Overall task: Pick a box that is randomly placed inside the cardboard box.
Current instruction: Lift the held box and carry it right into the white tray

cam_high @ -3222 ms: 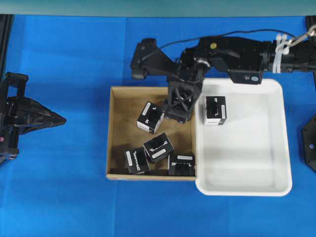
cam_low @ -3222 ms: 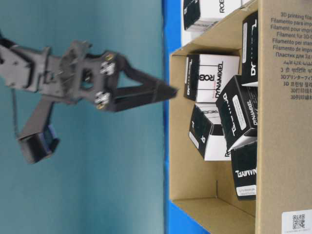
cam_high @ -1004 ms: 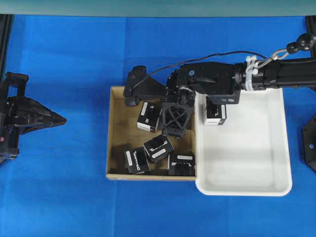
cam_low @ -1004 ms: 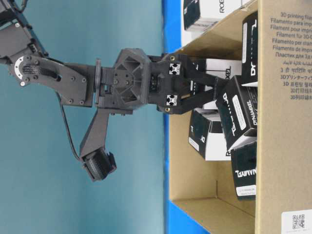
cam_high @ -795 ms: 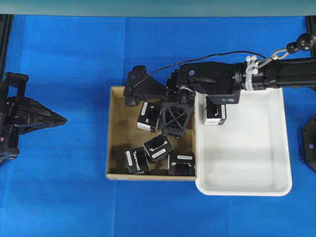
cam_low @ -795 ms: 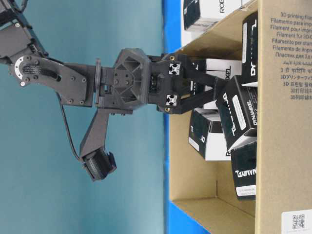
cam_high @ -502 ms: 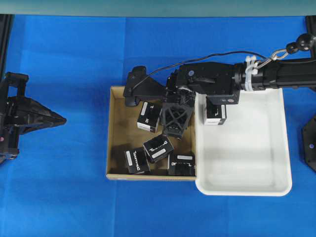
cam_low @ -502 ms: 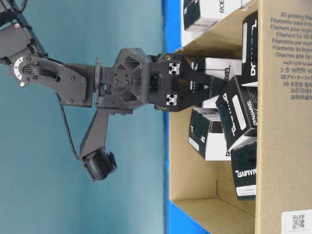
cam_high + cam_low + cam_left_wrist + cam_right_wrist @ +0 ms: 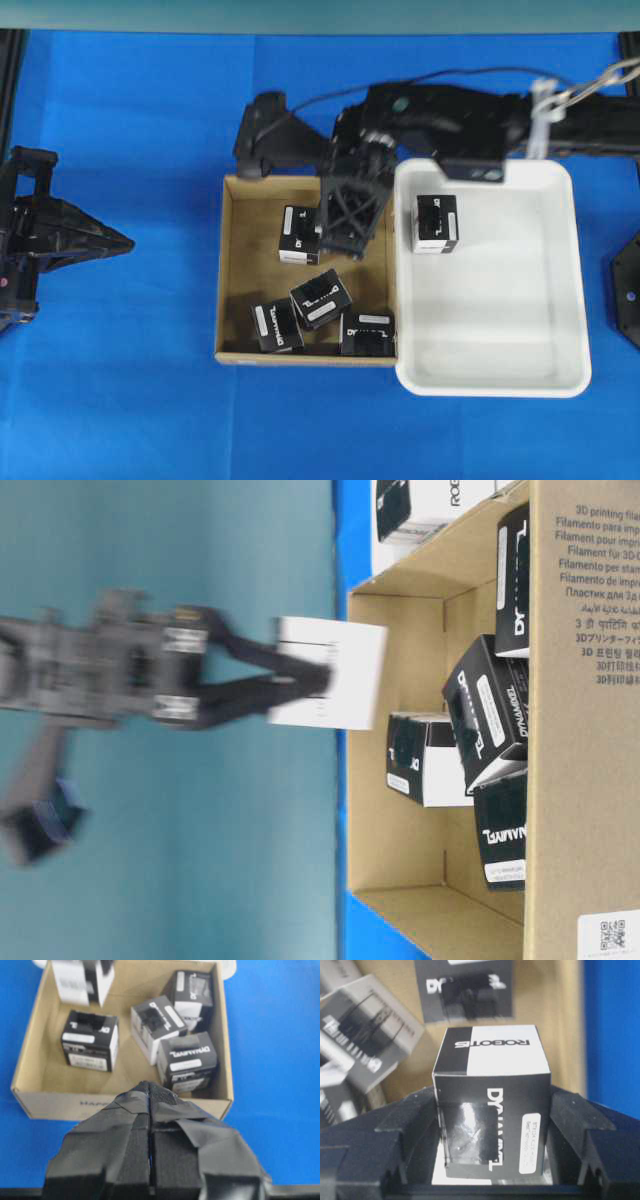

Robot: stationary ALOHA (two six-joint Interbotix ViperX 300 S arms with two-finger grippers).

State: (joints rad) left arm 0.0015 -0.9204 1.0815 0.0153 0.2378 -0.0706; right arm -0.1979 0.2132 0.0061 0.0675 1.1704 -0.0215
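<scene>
- Overhead exterior view: the right gripper [image 9: 345, 225] is seen over the 12 o'clock part of the cardboard box [image 9: 232, 270], reaching in from 2 o'clock. The box [image 9: 299, 235] is hidden under the gripper. Three more black cartons [image 9: 321, 299] lie toward the 6 o'clock wall. One black carton [image 9: 436, 223] stands in the white tray [image 9: 520, 385] at 3 o'clock of the cardboard box. The left gripper [image 9: 125, 242] is parked at 9 o'clock, well apart.
- Table-level exterior view: the picture is motion-blurred. The box [image 9: 330, 673] is held between the right gripper's fingers [image 9: 255, 692], outside the cardboard box's open side [image 9: 395, 580].
- Left wrist view: the left gripper's fingers [image 9: 150, 1110] are pressed together with nothing between them; the cardboard box [image 9: 125, 1105] lies toward 12 o'clock.
- Right wrist view: the box [image 9: 492, 1100] is clamped between both fingers [image 9: 405, 1130] of the right gripper, which are closed against its sides.
</scene>
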